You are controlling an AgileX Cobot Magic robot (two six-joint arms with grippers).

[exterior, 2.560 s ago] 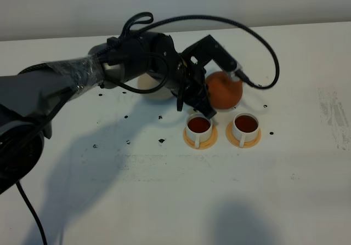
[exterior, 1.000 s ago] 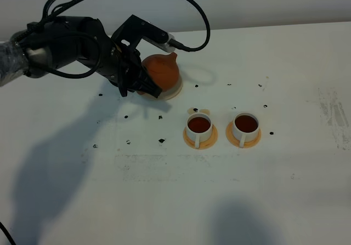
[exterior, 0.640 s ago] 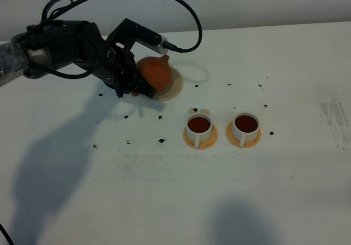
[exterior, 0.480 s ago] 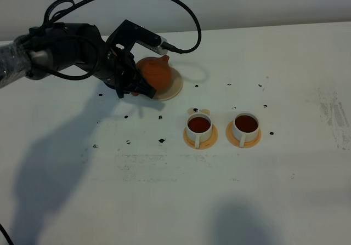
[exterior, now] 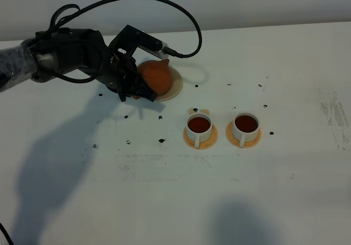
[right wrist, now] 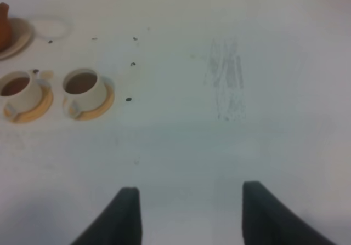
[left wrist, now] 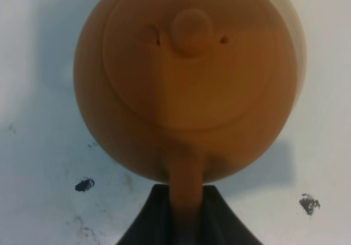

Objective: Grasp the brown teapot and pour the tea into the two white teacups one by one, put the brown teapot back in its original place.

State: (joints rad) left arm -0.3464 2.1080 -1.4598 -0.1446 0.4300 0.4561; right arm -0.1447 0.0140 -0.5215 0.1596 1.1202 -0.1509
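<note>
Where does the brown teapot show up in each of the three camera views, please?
Exterior high: brown teapot upper left of centre, on the cream saucer, its handle in the left gripper's jaws.
Left wrist: it fills most of the picture, lid knob visible.
Right wrist: only a sliver at the picture's edge.
Shared landmark: the cream saucer, seen in all three.

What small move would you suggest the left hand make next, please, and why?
Probably open the left hand and let go: both cups hold tea, and the teapot appears to sit on its cream saucer, its handle clamped between the fingers.
</note>
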